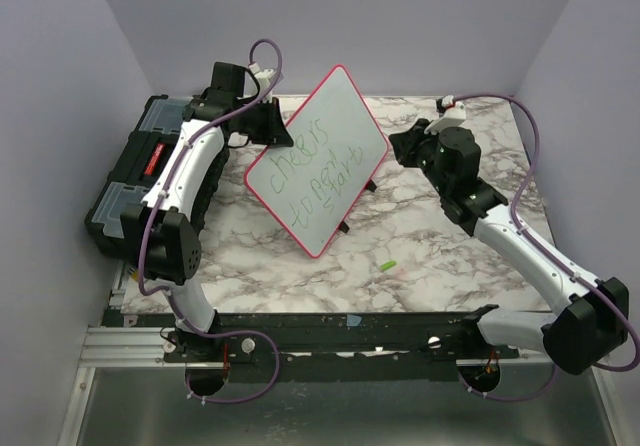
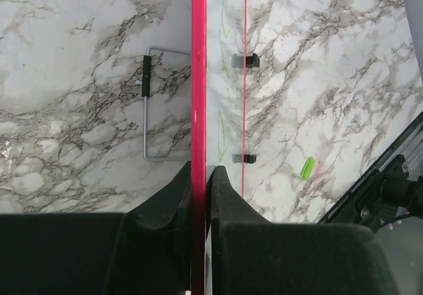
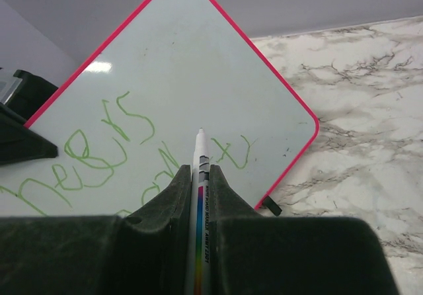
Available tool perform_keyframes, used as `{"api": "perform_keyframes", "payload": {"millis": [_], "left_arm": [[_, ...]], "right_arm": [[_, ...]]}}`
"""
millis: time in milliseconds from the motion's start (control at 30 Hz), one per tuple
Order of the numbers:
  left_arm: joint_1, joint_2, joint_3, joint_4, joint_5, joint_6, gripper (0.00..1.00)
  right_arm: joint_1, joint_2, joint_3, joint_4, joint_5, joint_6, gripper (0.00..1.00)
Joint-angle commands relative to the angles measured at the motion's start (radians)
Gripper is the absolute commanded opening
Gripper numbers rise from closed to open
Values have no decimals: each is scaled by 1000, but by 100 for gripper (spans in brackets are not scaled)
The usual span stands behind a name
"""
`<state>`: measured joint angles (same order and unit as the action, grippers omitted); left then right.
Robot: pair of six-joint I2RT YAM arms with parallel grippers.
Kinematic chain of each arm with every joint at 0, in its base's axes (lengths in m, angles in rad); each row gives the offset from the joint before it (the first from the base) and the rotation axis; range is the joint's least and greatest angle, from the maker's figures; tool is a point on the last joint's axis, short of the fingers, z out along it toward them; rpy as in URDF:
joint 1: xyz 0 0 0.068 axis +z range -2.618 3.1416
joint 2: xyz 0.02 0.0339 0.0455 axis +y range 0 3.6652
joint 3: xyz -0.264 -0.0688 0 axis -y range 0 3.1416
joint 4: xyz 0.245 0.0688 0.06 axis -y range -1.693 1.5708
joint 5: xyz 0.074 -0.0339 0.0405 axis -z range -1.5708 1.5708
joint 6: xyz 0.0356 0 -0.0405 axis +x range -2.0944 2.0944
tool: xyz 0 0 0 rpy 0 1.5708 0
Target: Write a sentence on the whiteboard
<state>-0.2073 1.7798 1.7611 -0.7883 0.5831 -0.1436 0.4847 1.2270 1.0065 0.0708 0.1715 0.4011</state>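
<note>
The left pincer (image 2: 200,173) is clamped on the rim of the whiteboard (image 1: 350,116), propping it tilted near the far edge of the desk (image 1: 420,256) to face the right pincer (image 3: 200,176), which grips a marker (image 3: 201,151) aimed at the green sentence (image 1: 300,163).

From your right wrist camera, the right gripper (image 3: 199,170) fills the bottom of the frame. Its two dark fingers (image 3: 168,202) are closed on a white marker (image 3: 200,151) with a rainbow stripe down the barrel. The marker's tip points at the whiteboard (image 3: 178,57), which sits turned like a diamond with a bright pink rim. You cannot tell whether the tip touches the surface. Green handwriting (image 3: 99,156) crosses the board's lower left. A small black foot (image 3: 271,207) shows under the board's lower right edge. The marbled tabletop (image 3: 370,110) lies to the right.
</note>
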Motion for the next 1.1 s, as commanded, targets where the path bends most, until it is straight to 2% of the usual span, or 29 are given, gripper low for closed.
{"api": "perform_keyframes", "payload": {"millis": [0,533,733,1067], "left_arm": [[-13,23,-113,-21,-251,152,3],[-4,64,-68,-2,-200,148,20],[1,73,-58,-3,-195,148,21],[19,87,-43,-8,-195,150,28]], "right_arm": [[4,-22,-18,-16,-25,5,1],[4,-18,-22,-18,-3,-8,1],[5,-15,-28,-10,-5,-7,1],[5,-19,-40,-5,-4,-8,1]]}}
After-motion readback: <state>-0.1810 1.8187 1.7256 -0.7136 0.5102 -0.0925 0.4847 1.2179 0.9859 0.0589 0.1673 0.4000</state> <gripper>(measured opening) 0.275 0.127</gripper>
